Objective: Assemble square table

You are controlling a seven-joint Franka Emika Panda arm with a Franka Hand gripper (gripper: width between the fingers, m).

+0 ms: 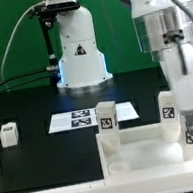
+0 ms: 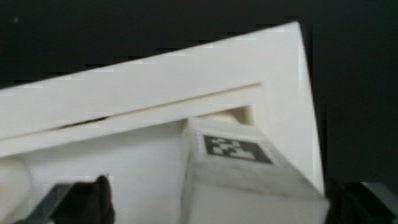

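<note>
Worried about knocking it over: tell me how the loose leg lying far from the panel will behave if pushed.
The loose leg is a short blocky piece on the black table, so it would probably slide, not roll. It looks rigid plastic, likely light. Its low shape suggests it is unlikely to tip.

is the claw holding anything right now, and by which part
Nothing is held: the claw stands open around the upright leg on the square panel, fingers apart from it.
</note>
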